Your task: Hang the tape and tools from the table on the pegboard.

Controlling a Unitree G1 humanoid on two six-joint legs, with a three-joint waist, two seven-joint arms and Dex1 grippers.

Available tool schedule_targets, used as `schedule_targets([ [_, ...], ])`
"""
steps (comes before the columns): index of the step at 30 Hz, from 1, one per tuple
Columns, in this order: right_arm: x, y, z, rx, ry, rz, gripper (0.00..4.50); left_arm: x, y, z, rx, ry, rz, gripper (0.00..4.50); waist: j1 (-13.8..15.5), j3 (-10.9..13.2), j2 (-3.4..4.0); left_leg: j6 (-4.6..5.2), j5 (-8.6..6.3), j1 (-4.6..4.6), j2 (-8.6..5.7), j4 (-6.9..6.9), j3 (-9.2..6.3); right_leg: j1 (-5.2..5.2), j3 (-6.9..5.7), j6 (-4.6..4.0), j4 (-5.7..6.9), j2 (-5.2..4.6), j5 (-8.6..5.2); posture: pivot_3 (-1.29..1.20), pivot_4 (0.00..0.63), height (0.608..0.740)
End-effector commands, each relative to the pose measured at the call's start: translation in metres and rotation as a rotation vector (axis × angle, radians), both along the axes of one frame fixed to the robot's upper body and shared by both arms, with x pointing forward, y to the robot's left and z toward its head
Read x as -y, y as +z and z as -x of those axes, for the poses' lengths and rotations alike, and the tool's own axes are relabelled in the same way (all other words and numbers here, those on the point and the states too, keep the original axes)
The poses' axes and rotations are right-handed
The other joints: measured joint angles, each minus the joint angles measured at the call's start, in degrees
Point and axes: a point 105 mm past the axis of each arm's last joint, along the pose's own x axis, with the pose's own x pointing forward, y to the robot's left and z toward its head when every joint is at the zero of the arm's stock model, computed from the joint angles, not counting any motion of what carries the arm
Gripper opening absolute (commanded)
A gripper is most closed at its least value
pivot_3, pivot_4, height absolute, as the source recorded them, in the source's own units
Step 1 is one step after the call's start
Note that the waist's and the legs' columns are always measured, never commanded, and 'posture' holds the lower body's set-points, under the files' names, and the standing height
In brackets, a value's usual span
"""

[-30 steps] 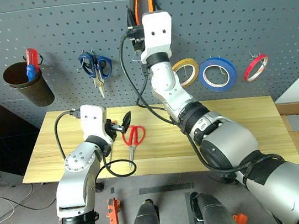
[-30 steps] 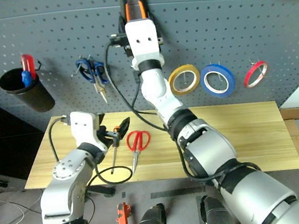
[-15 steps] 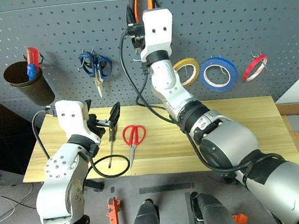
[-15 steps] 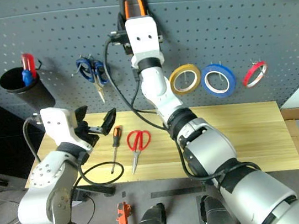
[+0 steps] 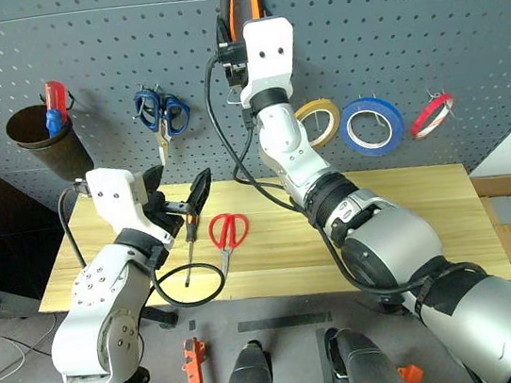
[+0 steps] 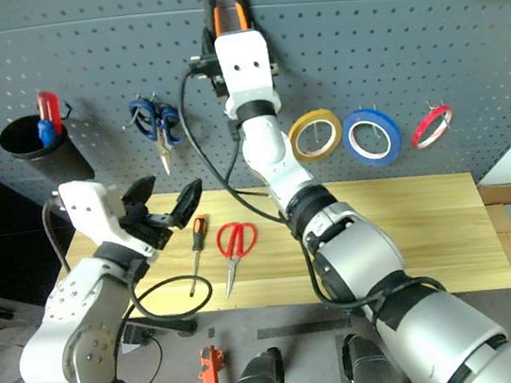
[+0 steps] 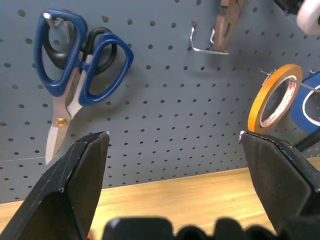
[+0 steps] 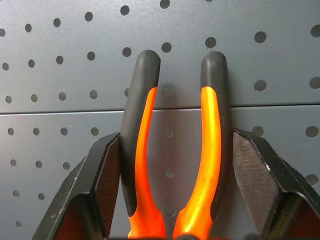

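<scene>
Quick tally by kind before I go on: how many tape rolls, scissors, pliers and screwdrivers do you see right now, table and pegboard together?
Tape rolls: 3, yellow, blue, red, all on the pegboard
Scissors: 2, blue hanging, red on the table
Pliers: 1, in the right pincer
Screwdrivers: 1 on the table
Total: 7

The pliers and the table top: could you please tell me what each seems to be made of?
The pliers: handles look sleeved in rubbery plastic, matte black with glossy orange inner faces that catch the light; metal beneath is likely but hidden. The table: apparently light wood, pale yellowish planks with visible grain lines and a smooth, low-sheen finish.
</scene>
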Motion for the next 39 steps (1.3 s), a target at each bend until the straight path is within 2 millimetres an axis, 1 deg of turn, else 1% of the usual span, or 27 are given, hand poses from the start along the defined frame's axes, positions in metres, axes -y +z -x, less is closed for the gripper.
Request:
schedule_targets([
  [1,-0.067,-0.003,0.036,-0.022,0.183,-0.045,2.77,-0.009,0.009,0.008,0.041,0.027,-0.024,4.5,0.0,0.0,0.0,0.0,0.0,0.0,0.0,0.0,0.0,0.0,0.0,0.0,0.0,0.0,0.0,0.31,0.276,0.74],
  [3,-0.07,-0.004,0.039,-0.022,0.187,-0.047,2.77,-0.013,0.01,0.01,0.045,0.039,-0.023,4.5,0.0,0.0,0.0,0.0,0.0,0.0,0.0,0.0,0.01,0.0,0.01,0.0,-0.01,0.0,0.0,0.31,0.278,0.74],
  [7,-0.07,-0.006,0.04,-0.017,0.187,-0.053,2.77,-0.019,0.012,0.014,0.05,0.058,-0.017,4.5,0.1,0.0,0.0,0.0,0.0,-0.01,0.0,0.0,0.0,0.0,0.0,0.0,-0.02,0.0,-0.01,0.32,0.278,0.74],
  [10,-0.076,-0.019,0.042,-0.013,0.198,0.011,2.77,-0.021,0.011,0.017,0.044,0.061,-0.022,4.5,0.1,0.0,0.0,0.0,0.0,-0.02,0.0,-0.01,0.01,0.0,0.01,0.0,-0.05,0.0,-0.01,0.32,0.277,0.74],
  [14,-0.079,-0.038,0.043,-0.02,0.197,0.077,2.77,-0.019,0.013,0.017,0.049,0.062,-0.022,4.5,0.1,0.0,0.0,-0.02,0.01,-0.02,0.0,-0.14,0.01,-0.04,0.0,-0.02,-0.07,0.0,-0.01,0.32,0.269,0.74],
  [19,-0.085,-0.059,0.048,-0.028,0.23,0.141,2.77,-0.021,0.014,0.016,0.052,0.066,-0.023,4.5,0.2,0.0,-0.01,-0.13,0.07,-0.01,0.0,-0.34,0.0,-0.1,-0.02,-0.05,-0.08,-0.01,-0.03,0.31,0.265,0.74],
  [21,-0.087,-0.064,0.049,-0.032,0.244,0.159,2.77,-0.022,0.014,0.015,0.053,0.068,-0.023,4.5,0.2,0.0,-0.04,-0.15,0.07,-0.01,0.01,-0.38,-0.01,-0.1,-0.04,-0.06,-0.09,-0.02,-0.03,0.31,0.263,0.74],
  [24,-0.087,-0.067,0.049,-0.04,0.251,0.169,2.77,-0.022,0.013,0.014,0.054,0.069,-0.022,4.5,-0.1,0.0,-0.04,-0.21,0.07,0.01,0.01,-0.38,0.01,-0.1,0.0,-0.06,-0.07,-0.02,-0.03,0.31,0.263,0.74],
  [30,-0.084,-0.064,0.044,-0.055,0.245,0.17,2.77,-0.019,0.013,0.011,0.058,0.067,-0.017,4.5,-0.1,0.0,-0.04,-0.22,0.07,0.1,0.04,-0.38,0.01,-0.08,-0.01,-0.1,-0.01,0.01,-0.06,0.3,0.261,0.74],
  [31,-0.083,-0.064,0.043,-0.056,0.241,0.172,3.33,-0.02,0.013,0.01,0.059,0.067,-0.016,4.5,-0.1,0.0,-0.05,-0.23,0.07,0.1,0.04,-0.38,0.01,-0.08,-0.01,-0.1,-0.01,0.01,-0.06,0.3,0.261,0.74],
  [33,-0.081,-0.064,0.041,-0.063,0.247,0.171,3.71,-0.02,0.012,0.009,0.059,0.067,-0.016,4.5,-0.1,0.0,-0.05,-0.23,0.07,0.1,0.04,-0.38,0.03,-0.08,0.0,-0.1,-0.02,0.01,-0.06,0.29,0.26,0.74],
  [35,-0.078,-0.063,0.039,-0.061,0.244,0.168,4.37,-0.019,0.012,0.007,0.06,0.066,-0.014,4.5,-0.1,0.0,-0.05,-0.24,0.08,0.09,0.04,-0.38,0.02,-0.09,-0.02,-0.11,-0.02,0.01,-0.05,0.28,0.258,0.74],
  [36,-0.075,-0.062,0.038,-0.058,0.239,0.166,4.44,-0.019,0.012,0.006,0.062,0.065,-0.013,4.5,-0.1,0.0,-0.05,-0.24,0.08,0.08,0.04,-0.38,0.02,-0.08,-0.02,-0.11,-0.02,0.01,-0.05,0.28,0.258,0.74],
  [39,-0.068,-0.062,0.033,-0.067,0.226,0.153,4.44,-0.017,0.012,0.002,0.066,0.056,-0.009,4.5,-0.1,0.0,-0.05,-0.29,0.11,0.08,0.04,-0.38,0.02,-0.08,-0.02,-0.1,-0.02,0.01,-0.05,0.27,0.257,0.74],
])
